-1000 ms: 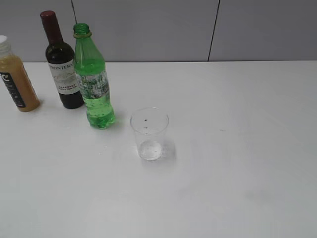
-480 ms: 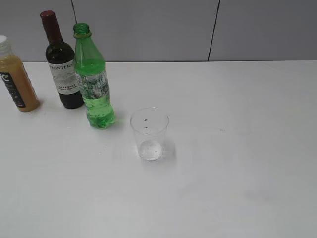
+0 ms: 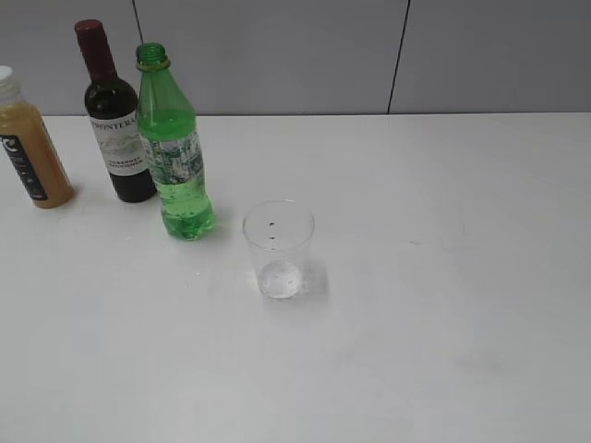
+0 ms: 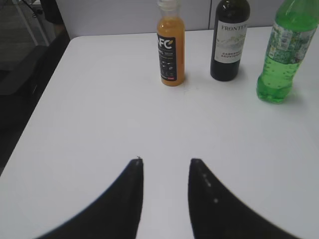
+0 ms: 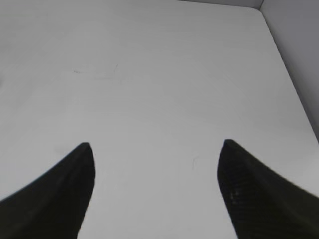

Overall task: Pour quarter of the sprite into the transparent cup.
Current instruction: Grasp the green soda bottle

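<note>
The sprite (image 3: 174, 152) is a tall green bottle with no cap, standing upright at the back left of the white table; it also shows in the left wrist view (image 4: 282, 55) at the right edge. The transparent cup (image 3: 278, 247) stands upright to the right of it and nearer me, a little apart. My left gripper (image 4: 165, 162) is open and empty over bare table, well short of the bottles. My right gripper (image 5: 157, 145) is wide open and empty over bare table. Neither gripper shows in the exterior view.
A dark wine bottle (image 3: 114, 120) stands just left of and behind the sprite, and an orange juice bottle (image 3: 28, 143) stands at the far left. The table's left edge (image 4: 47, 84) and right edge (image 5: 286, 74) show in the wrist views.
</note>
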